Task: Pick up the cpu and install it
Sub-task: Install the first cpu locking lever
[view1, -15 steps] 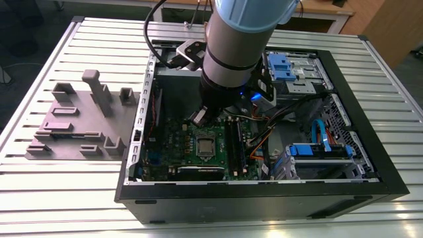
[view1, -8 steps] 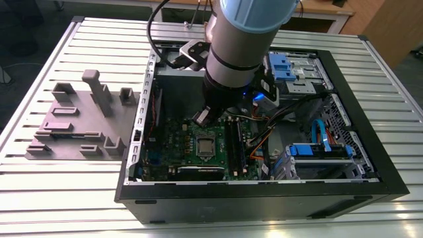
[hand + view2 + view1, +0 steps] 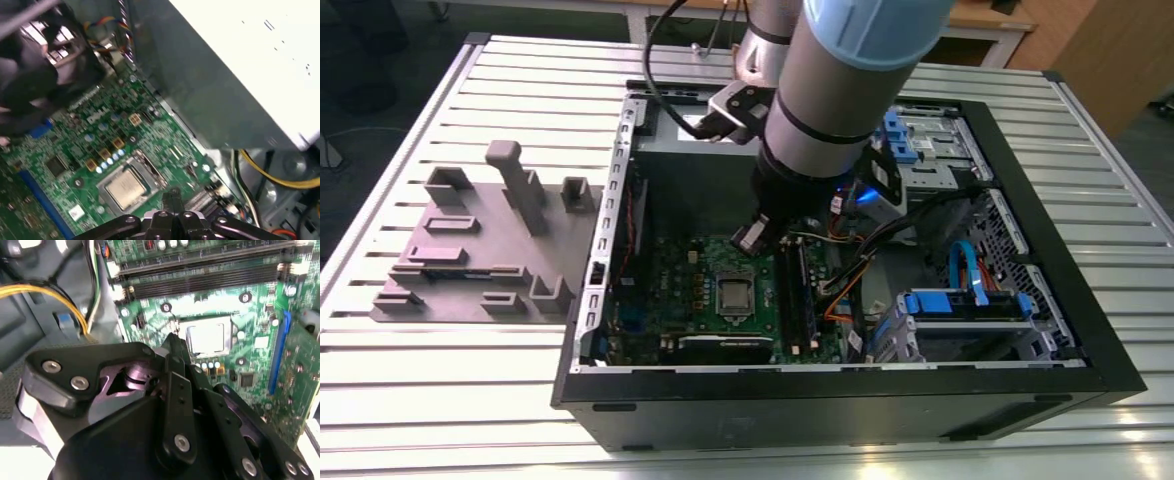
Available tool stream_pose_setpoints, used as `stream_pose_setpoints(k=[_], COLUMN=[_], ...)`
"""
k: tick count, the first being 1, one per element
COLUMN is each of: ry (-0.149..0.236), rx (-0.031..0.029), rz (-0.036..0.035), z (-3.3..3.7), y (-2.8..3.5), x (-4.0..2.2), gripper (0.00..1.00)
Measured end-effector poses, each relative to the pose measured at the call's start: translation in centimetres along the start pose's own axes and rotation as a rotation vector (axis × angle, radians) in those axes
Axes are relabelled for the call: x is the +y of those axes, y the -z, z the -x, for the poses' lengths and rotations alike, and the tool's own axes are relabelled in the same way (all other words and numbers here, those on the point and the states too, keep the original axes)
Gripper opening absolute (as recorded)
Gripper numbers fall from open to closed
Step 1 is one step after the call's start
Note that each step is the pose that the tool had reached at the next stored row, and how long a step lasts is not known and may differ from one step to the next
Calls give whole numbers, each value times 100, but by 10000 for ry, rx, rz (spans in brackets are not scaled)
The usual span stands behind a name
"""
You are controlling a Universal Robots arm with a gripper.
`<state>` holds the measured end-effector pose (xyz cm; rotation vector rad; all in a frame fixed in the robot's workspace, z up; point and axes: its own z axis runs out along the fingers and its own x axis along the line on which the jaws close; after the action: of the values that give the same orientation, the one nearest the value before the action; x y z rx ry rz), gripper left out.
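I am hanging my arm down inside the open computer case (image 3: pixel 1014 330), which is lying on its side on the slatted metal counter (image 3: pixel 400 350). My hand (image 3: pixel 758 238) is hovering just above the green motherboard (image 3: pixel 670 285), close over the socket frame (image 3: pixel 736 296) and a little toward the memory slots (image 3: pixel 795 290).

The cpu (image 3: pixel 125 189) is sitting flat in that socket frame, its silver top facing up; in the second wrist view the cpu (image 3: pixel 206 338) is showing as a bright square just past my fingertips (image 3: pixel 175 347). I am not holding it, and nothing is showing between my fingers. In both wrist views my fingertips are lying pressed close together, with no gap to be seen, and they are standing clear of the chip.

Yellow and black cables (image 3: pixel 270 172) are running beside the grey power-supply box (image 3: pixel 235 65). On the counter, toward the exterior view's left, the mauve-grey tray (image 3: pixel 467 250) with raised blocks is resting well apart from the case.
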<state>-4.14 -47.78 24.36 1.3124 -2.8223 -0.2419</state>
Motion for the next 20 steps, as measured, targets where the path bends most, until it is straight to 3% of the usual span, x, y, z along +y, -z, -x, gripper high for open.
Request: stream_pose_setpoints(k=[2, 10, 17, 20], ry=[0, -1, 2, 55], rx=[6, 6, 6, 11], rz=[6, 5, 6, 9], z=[52, 216, 361, 371], y=[2, -10, -58, -90], x=[-35, -34, 74, 100], gripper=[10, 10, 10, 10])
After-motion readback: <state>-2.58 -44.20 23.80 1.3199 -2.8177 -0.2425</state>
